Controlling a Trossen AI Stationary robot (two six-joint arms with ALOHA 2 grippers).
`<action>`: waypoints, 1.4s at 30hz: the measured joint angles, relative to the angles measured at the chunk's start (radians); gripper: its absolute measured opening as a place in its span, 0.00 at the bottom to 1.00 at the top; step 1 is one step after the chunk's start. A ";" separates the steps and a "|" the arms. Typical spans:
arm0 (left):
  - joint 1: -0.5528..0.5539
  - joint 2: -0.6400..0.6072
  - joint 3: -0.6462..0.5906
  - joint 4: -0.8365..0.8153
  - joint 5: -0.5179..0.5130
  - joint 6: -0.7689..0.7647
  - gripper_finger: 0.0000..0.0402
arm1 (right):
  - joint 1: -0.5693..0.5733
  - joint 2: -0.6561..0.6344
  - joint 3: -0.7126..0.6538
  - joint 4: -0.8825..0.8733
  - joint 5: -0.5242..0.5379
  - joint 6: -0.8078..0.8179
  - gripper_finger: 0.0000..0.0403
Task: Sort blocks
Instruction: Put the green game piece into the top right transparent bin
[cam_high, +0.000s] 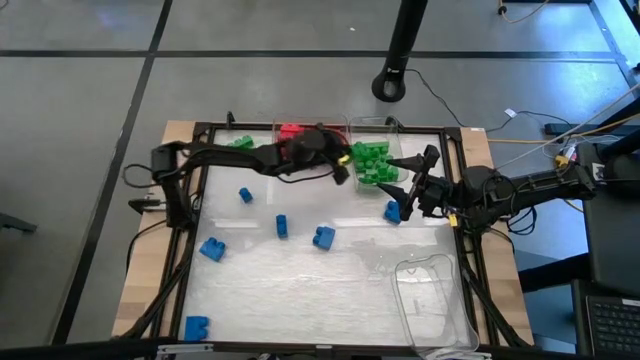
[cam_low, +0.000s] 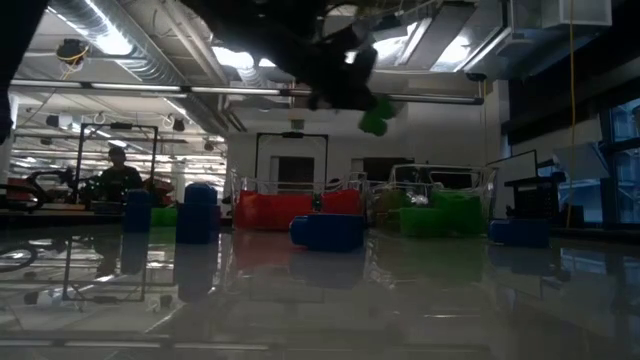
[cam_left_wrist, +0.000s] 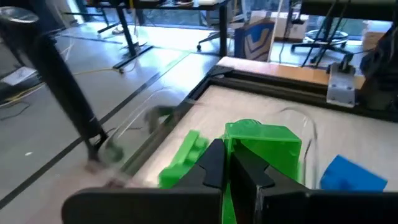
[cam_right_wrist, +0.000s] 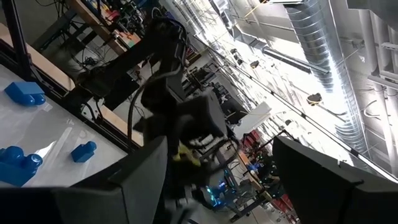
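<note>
We see the left gripper (cam_high: 343, 165) raised above the far side of the bench (cam_high: 300, 290), just over the bins at the back edge; its jaws are clamped on a green block (cam_left_wrist: 261, 146), which the left wrist view shows pinched between the two dark fingers. In the low view that block (cam_low: 374, 122) hangs well off the surface.

Below it sits a clear bin w/ a pile of green blocks (cam_high: 372, 160); next to that, a bin w/ red blocks (cam_high: 290, 131), and a few more green ones (cam_high: 240, 143) further left, though we can't tell if those lie in a bin.

The right gripper (cam_high: 400, 190) rests near the green bin, on the bench's right side, jaws spread wide and empty; a blue block (cam_high: 393, 212) lies just beside its tips.

Other blue blocks are scattered over the bench: approx. five, incl. one (cam_high: 323, 237) near the middle and one (cam_high: 196, 326) at the near left corner. An empty clear bin (cam_high: 435, 300) stands at the near right.
</note>
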 joint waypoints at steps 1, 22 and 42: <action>0.000 0.027 0.030 0.000 0.004 -0.001 0.01 | 0.000 0.000 0.000 -0.002 0.000 0.000 0.72; 0.015 0.227 0.173 0.024 0.080 0.012 0.36 | 0.000 0.000 0.000 -0.021 0.000 0.000 0.72; 0.021 0.215 0.226 -0.144 0.081 0.022 0.49 | 0.000 0.000 0.000 -0.025 0.000 -0.001 0.72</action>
